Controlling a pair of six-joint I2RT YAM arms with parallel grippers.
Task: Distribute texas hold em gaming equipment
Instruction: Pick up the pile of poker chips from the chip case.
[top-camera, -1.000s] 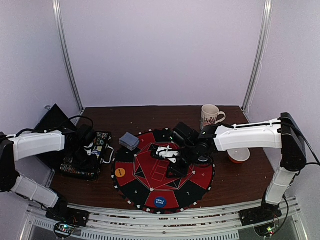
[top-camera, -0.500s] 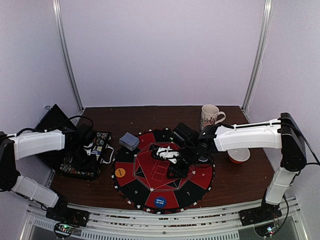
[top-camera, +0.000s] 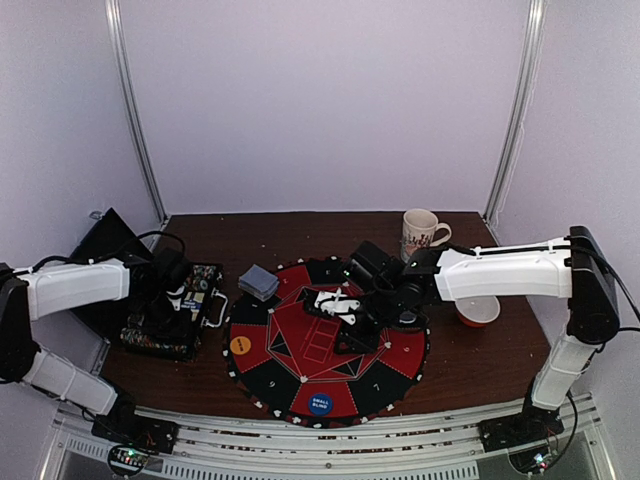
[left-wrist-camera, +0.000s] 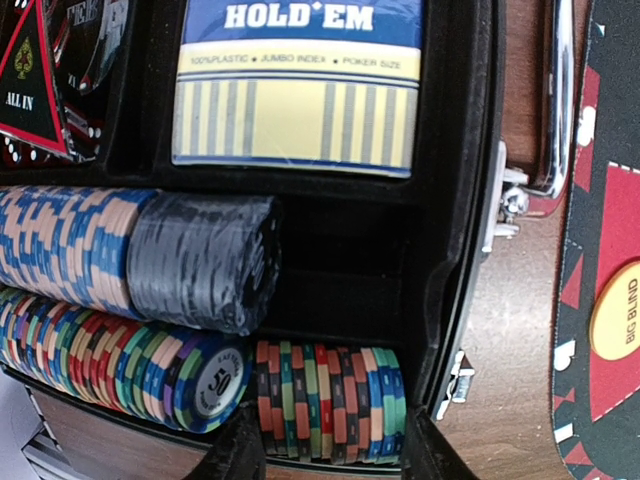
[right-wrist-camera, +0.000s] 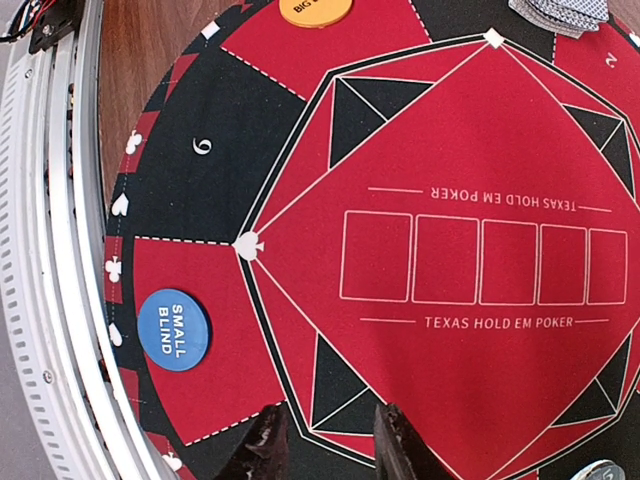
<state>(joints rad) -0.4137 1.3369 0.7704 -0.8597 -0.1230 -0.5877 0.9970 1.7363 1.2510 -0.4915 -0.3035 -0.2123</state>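
On the mat (right-wrist-camera: 500, 130), printed "TEXAS HOLD EM POKER", I count three buttons: a blue button (right-wrist-camera: 174, 329) "SMALL BLIND", an orange button (right-wrist-camera: 316, 10) "BIG BLIND" and a whitish button, plus one deck (top-camera: 259, 282). My right gripper (right-wrist-camera: 328, 445) hangs narrowly open and empty. My left gripper (left-wrist-camera: 330, 455) flanks a chip row (left-wrist-camera: 330, 400) in the case (left-wrist-camera: 460, 200); whether it presses, I cannot tell.
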